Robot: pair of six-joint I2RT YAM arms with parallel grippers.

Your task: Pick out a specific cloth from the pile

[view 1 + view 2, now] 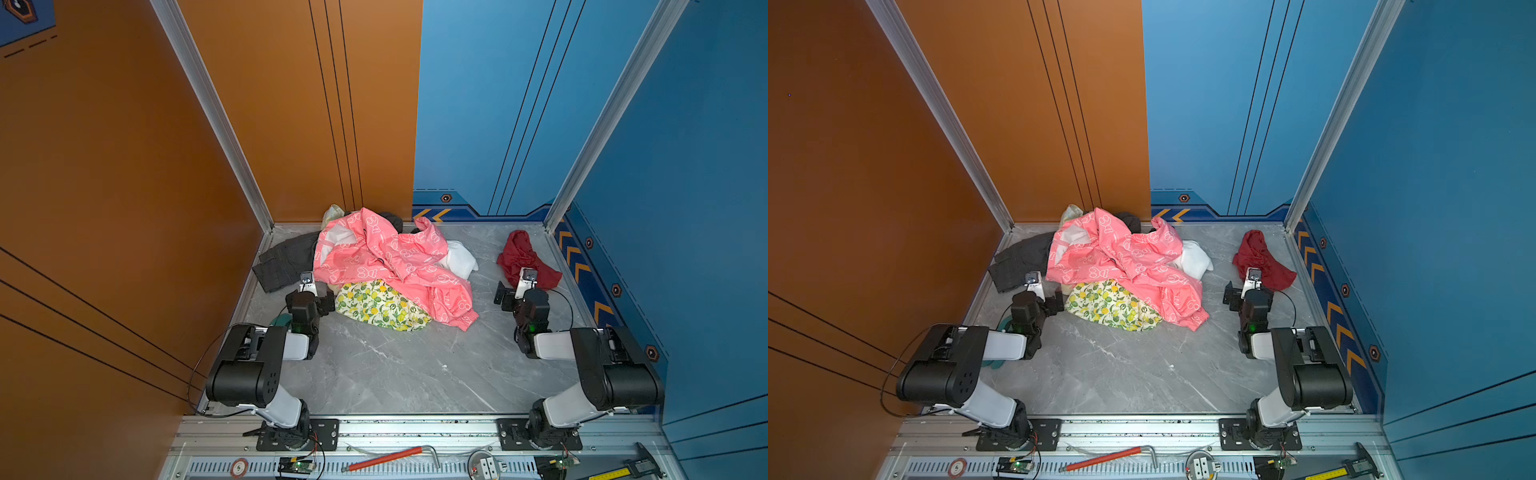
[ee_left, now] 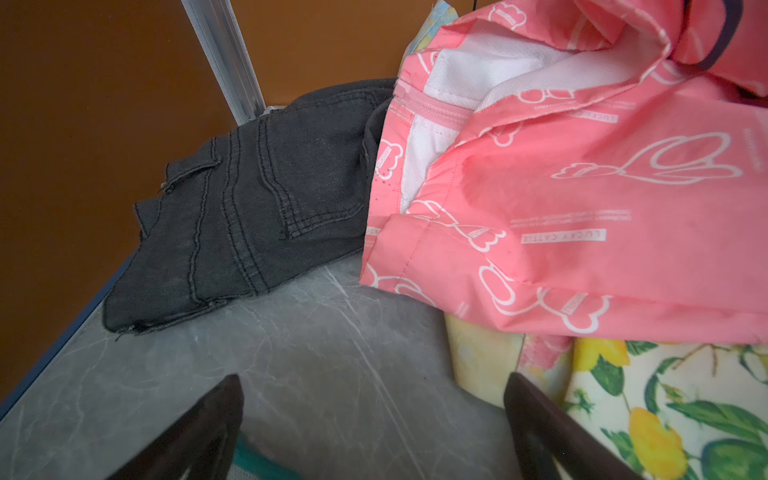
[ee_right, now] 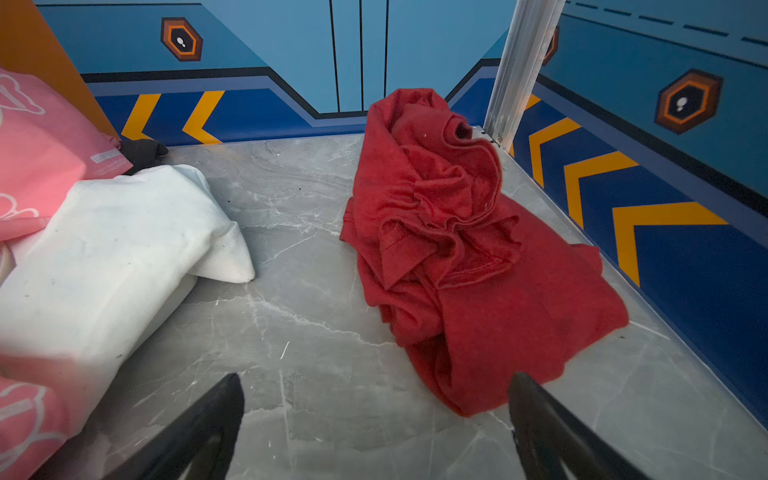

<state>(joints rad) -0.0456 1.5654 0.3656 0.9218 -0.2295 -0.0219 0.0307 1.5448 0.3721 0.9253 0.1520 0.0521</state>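
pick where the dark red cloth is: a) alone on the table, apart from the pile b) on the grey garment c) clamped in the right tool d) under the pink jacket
a: bare table separates the cloth from the pile, and the right tool stands open and empty short of it.

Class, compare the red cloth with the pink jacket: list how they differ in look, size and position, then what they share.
Look: the red cloth is plain; the pink jacket bears white outline prints. Size: the jacket spreads wider than the cloth. Position: the cloth lies alone on the table; the jacket drapes over the pile. Shared: both are crumpled fabric.
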